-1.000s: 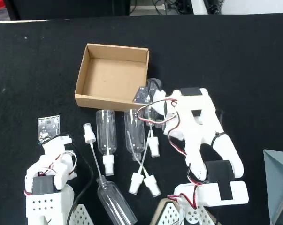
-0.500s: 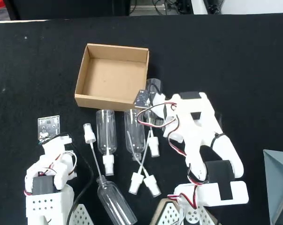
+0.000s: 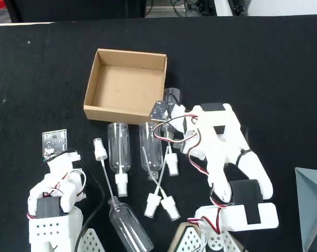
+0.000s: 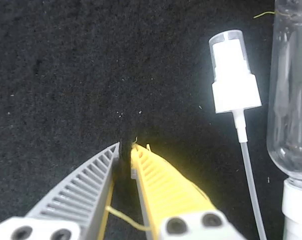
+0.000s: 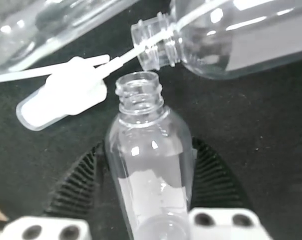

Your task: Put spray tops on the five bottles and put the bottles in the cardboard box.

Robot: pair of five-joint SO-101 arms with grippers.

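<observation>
Centre of high view, just right of cardboard box (image 3: 125, 86) lower right corner: right gripper (image 5: 148, 150), jaws pinching held bottle (image 5: 149, 175), clear, neck open. Box open-topped, upper centre-left. Lower left: left gripper (image 4: 126, 150), jaws pressed together, over black table (image 3: 274, 63). Just right of it: loose spray top (image 4: 232, 75) with dip tube. Below box, side by side: left lying bottle (image 3: 119, 147), middle lying bottle (image 3: 150, 147). Bottom centre: third lying bottle (image 3: 129, 226).
</observation>
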